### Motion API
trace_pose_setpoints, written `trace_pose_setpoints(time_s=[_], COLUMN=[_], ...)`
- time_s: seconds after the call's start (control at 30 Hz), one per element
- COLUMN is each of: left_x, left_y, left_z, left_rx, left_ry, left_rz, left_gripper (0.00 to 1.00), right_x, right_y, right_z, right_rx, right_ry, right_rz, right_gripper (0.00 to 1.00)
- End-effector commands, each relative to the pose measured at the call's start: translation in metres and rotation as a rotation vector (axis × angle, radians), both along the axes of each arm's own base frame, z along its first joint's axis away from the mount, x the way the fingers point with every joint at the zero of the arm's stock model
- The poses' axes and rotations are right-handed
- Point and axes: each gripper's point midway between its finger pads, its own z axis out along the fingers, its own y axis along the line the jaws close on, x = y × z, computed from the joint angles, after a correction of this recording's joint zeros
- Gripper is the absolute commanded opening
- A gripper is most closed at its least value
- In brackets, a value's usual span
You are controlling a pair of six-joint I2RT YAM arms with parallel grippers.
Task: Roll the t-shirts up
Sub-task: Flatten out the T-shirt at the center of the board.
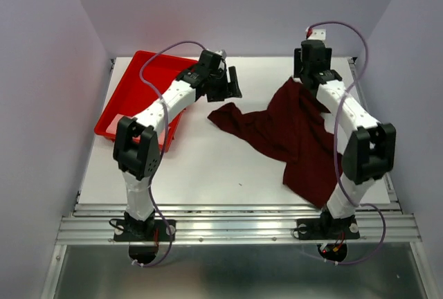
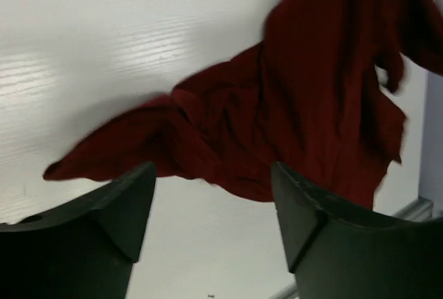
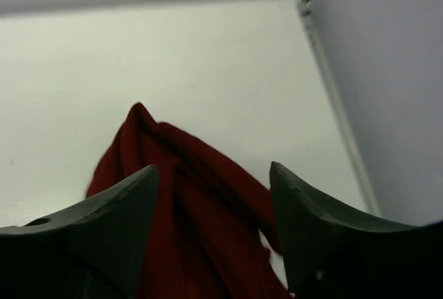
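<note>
The dark maroon t-shirt (image 1: 297,140) lies crumpled on the white table, spread from the middle to the right front. My left gripper (image 1: 230,86) hovers just behind the shirt's left tip, open and empty. In the left wrist view (image 2: 211,209) the shirt's near edge reaches between its fingertips, and the rest of the shirt (image 2: 291,105) lies beyond them. My right gripper (image 1: 305,76) is over the shirt's far corner. In the right wrist view (image 3: 208,209) its jaws are wide apart with a raised fold of the shirt (image 3: 187,195) between them, not pinched.
A bright red plastic tray (image 1: 131,91) sits at the back left, under the left arm. The table's right rail (image 3: 332,98) and side wall are close to the right gripper. White walls enclose the table on three sides.
</note>
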Motion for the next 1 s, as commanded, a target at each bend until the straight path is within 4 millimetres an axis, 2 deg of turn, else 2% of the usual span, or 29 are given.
trace_pose_setpoints(time_s=[0.0, 0.07, 0.17, 0.27, 0.3, 0.4, 0.43, 0.5, 0.53, 0.63, 0.67, 0.73, 0.8, 0.97], left_x=[0.028, 0.027, 0.021, 0.012, 0.010, -0.006, -0.015, -0.025, -0.032, -0.051, -0.053, -0.062, -0.064, -0.065], left_y=[0.009, 0.011, 0.019, 0.025, 0.028, 0.033, 0.036, 0.038, 0.040, 0.030, 0.027, 0.024, 0.023, 0.028], left_z=[0.022, 0.026, 0.026, 0.020, 0.015, 0.000, -0.012, -0.026, -0.037, -0.057, -0.058, -0.068, -0.071, -0.063], left_rx=[-0.038, -0.035, -0.015, 0.007, 0.022, 0.070, 0.098, 0.129, 0.152, 0.185, 0.176, 0.157, 0.143, 0.148], left_ry=[-0.075, -0.093, -0.101, -0.097, -0.091, -0.079, -0.065, -0.052, -0.037, -0.011, -0.013, 0.011, 0.023, 0.007], left_rz=[0.044, 0.045, 0.053, 0.049, 0.053, 0.035, 0.028, 0.013, 0.002, -0.040, -0.040, -0.053, -0.048, -0.034], left_gripper=[0.86, 0.86, 0.86, 0.84, 0.83, 0.78, 0.73, 0.69, 0.65, 0.62, 0.62, 0.62, 0.62, 0.62], right_x=[0.026, 0.020, 0.006, -0.021, -0.039, -0.070, -0.092, -0.115, -0.137, -0.163, -0.175, -0.181, -0.188, -0.193], right_y=[0.003, 0.010, 0.014, 0.021, 0.025, 0.031, 0.034, 0.038, 0.040, 0.050, 0.051, 0.059, 0.059, 0.064], right_z=[-0.022, -0.043, -0.053, -0.066, -0.073, -0.086, -0.096, -0.107, -0.118, -0.130, -0.137, -0.144, -0.167, -0.207], right_rx=[0.122, 0.175, 0.242, 0.334, 0.385, 0.476, 0.507, 0.554, 0.598, 0.695, 0.716, 0.758, 0.756, 0.755], right_ry=[0.029, 0.088, 0.110, 0.152, 0.173, 0.199, 0.231, 0.260, 0.287, 0.311, 0.318, 0.332, 0.389, 0.490], right_rz=[0.007, 0.012, 0.026, 0.022, 0.023, 0.013, 0.020, 0.028, 0.017, 0.022, 0.018, 0.037, 0.019, 0.017], right_gripper=[0.77, 0.78, 0.79, 0.79, 0.79, 0.79, 0.79, 0.79, 0.79, 0.74, 0.70, 0.69, 0.69, 0.70])
